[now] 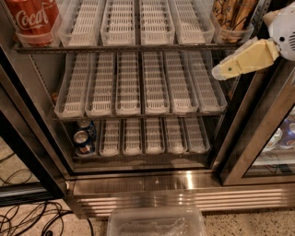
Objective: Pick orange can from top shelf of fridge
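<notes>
1. You are looking into the fridge, a black-framed display cooler with a stainless steel base and three racks of ribbed clear plastic lanes.
2. The orange can stands upright at the front of the rightmost lane on the top shelf. Its coppery side with dark squiggles shows, but its top is cut off by the upper edge of the view.
3. Your gripper enters from the right edge as a cream-coloured wedge pointing left and slightly down, mounted on a white wrist.
4. The gripper's tip lies below the top shelf's metal edge, in front of the right end of the middle rack.
5. The orange can is therefore above the gripper, just up from its tip. The shelf edge and the clear front wall of the can's lane lie between them, and the two are apart, not touching.
6. Whether the gripper is open or closed cannot be told from this angle. No object shows in its grasp.
7. A red Coca-Cola can stands in the leftmost lane of the same shelf, well apart from the orange can.
8. Two small blue cans sit in the leftmost lane of the lowest rack.
9. On the floor, dark cables lie at the left, and a clear plastic container sits before the base.
</notes>
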### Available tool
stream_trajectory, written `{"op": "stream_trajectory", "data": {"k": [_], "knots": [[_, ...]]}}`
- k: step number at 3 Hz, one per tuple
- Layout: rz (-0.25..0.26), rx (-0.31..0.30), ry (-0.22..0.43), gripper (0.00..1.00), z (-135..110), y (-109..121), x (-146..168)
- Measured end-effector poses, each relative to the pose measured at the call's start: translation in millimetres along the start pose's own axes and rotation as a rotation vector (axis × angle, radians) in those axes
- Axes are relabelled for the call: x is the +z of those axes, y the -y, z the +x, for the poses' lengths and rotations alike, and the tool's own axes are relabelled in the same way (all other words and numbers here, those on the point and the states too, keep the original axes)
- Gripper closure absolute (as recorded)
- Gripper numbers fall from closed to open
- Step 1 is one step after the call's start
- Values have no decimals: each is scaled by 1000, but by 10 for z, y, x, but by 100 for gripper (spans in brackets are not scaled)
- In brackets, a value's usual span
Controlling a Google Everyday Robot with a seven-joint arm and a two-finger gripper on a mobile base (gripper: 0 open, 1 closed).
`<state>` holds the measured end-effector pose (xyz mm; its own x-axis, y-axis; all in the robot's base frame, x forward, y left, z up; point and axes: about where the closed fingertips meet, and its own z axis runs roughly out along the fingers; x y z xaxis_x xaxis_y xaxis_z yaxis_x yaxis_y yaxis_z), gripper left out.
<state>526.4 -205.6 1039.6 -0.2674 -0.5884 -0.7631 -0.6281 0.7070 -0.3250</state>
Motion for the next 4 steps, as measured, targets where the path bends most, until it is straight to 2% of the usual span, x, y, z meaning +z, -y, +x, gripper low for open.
{"op": "stream_trajectory", "data": {"k": [2, 3, 4], "knots": [[15, 2, 16, 0, -40, -4, 18], [84, 28, 71, 0, -122, 49, 37], [184, 75, 146, 0, -250, 130, 41]]}}
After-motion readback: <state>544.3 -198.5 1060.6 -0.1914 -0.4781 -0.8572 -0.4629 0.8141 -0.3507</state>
